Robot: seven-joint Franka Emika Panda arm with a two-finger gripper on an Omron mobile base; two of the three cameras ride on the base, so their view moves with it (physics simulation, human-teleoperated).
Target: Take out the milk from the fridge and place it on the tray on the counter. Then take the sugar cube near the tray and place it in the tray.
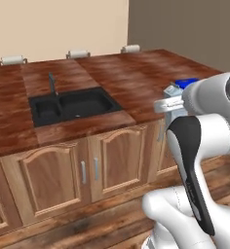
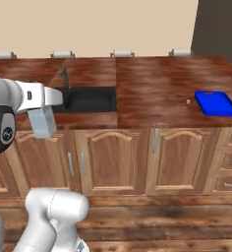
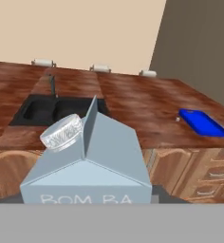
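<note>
Gripper [image 2: 43, 118] is clamped on the milk [image 2: 43, 121], jaws part-open around the carton body. It is carried in the air in front of the cabinet doors, just off the counter [image 2: 152, 86] edge, not resting on anything. In the hand view the carton [image 3: 88, 161] sits right at the fingertips, gabled top with its clear cap facing the camera, upright as far as I can tell.

Key relation: the tray [image 2: 216, 104] lies well to the right of the gripper and further in over the counter. In the right base view the sink [image 2: 86, 98] is just behind the carton, with a long stretch of bare wood between it and the tray. The tray's long axis runs roughly near-to-far, a bit skewed.

The sugar cube [image 2: 188, 102] sits just left of the tray, near but not touching, right on the carton's approach line.

Judgement: milk is out of the fridge and in transit. Next move is a long traverse right, then down onto the tray. Keep height over the cube. Base probably has to drive.
</note>
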